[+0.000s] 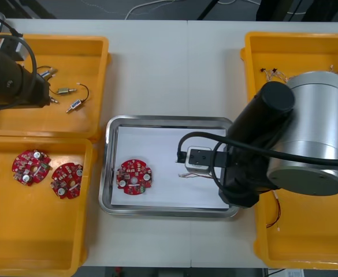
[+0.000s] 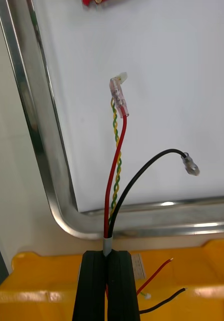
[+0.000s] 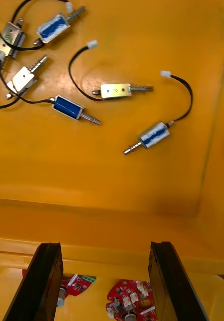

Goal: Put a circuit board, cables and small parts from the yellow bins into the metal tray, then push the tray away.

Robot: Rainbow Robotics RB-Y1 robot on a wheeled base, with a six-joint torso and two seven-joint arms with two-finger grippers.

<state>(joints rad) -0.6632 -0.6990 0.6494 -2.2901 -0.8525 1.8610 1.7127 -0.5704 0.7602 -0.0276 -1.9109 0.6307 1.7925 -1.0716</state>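
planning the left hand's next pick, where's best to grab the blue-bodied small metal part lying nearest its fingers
Grip the blue-bodied small metal part across its blocky middle, the open left hand coming straight down. It lies flat on the yellow bin's floor, clear of the other parts, both long sides free; the thin pin and black lead at its ends look too slim to hold.

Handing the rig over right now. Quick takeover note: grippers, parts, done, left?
Right gripper: shut on a cable of red, yellow-green and black wires, at the metal tray's near right corner; wire ends over the tray's white inside.
Left gripper: open, holding nothing, above small metal parts in the far left yellow bin.
Done: one circuit board lies in the tray. Two spare boards sit in the near left bin.
Left: release the cable, add small parts, push the tray away.
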